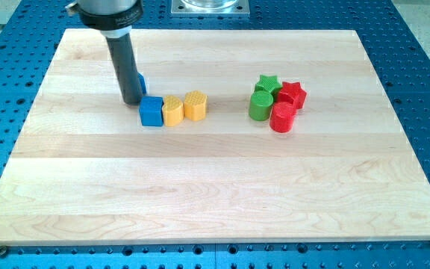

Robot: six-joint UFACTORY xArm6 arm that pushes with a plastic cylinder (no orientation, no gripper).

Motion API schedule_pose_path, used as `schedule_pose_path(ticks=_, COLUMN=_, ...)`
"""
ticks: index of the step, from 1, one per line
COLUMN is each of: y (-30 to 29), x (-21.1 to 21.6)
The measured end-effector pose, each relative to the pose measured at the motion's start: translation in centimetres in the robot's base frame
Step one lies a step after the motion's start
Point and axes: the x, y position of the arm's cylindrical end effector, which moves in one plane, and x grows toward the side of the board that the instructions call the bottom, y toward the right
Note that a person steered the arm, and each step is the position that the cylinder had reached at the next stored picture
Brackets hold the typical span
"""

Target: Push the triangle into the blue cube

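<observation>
The near stretch of the wooden board point(200, 194) holds nothing I need. Going back, the red cylinder point(282, 118) and green cylinder point(259, 107) sit touching at the view's right, well apart from the work. On the left the blue cube point(151, 111) heads a close row with two yellow blocks point(172, 110) point(195, 105) on its right. My tip point(131, 101) stands just beside the cube's upper-left corner; it is a bare rod with nothing to open and holds nothing. Behind the rod a blue sliver point(142, 83) shows. Its shape is hidden, but it is probably the triangle, lying just above the cube and needing a push toward the view's bottom. Farthest are the green star point(267, 82) and red star point(293, 92).
</observation>
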Motion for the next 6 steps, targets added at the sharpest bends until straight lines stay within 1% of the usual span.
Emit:
schedule_pose_path(ticks=1, y=-5.5, x=0.0)
schedule_pose_path(ticks=2, y=-5.6, x=-1.4)
schedule_pose_path(ticks=3, y=-3.2, x=-4.4)
schedule_pose_path(ticks=4, y=1.7, x=-5.2)
schedule_pose_path(ticks=5, y=3.9, x=-5.6)
schedule_pose_path(ticks=6, y=4.0, x=-5.6)
